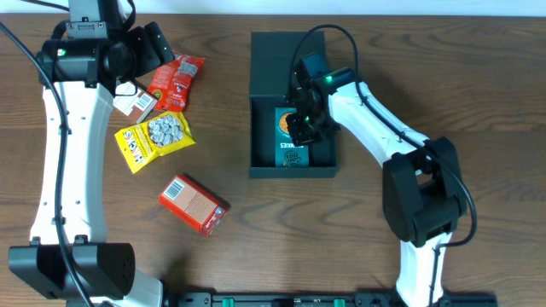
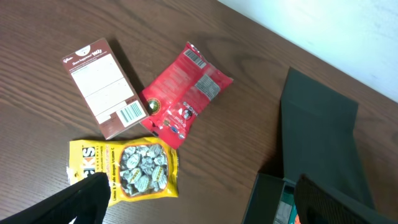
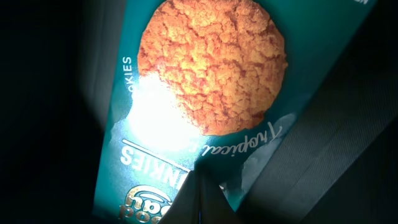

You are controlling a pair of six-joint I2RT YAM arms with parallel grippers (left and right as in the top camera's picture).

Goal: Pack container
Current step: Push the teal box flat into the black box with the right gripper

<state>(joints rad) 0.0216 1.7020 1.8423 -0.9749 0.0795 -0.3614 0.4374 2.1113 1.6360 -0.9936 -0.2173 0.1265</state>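
Container (image 1: 253, 136) sits mid-table (image 1: 256, 247), a bit right of ctr: dark teal-black square cardboard, matte, plain, no print on it. Its flap lid (image 1: 273, 64) is folded open and lies back toward the far edge, hinged along the back wall. Inside, a teal cookie packet (image 1: 290, 147) lies flat on the floor of the container, orange cookie pic up, taking up most of the middle w/ dark walls showing all round. Right claw (image 1: 300, 126) is down in the container over the packet's upper end, clenched tight. On the right wrist cam the fingertips (image 3: 200, 199) meet in a point at the packet's (image 3: 211, 81) lower edge; whether they pinch the wrapper or just touch it, can't tell. Left claw (image 1: 149, 47) hangs over the far-left corner, released and spread wide, nothing in it; on the left wrist cam its dark fingers (image 2: 81, 199) frame the bottom corners. Left of the container, well apart from it: red packet (image 1: 175, 81), brown carton (image 1: 136, 104) just beside it, yellow packet (image 1: 155, 139) under those, orange carton (image 1: 194, 203) nearer the front edge, on its own.
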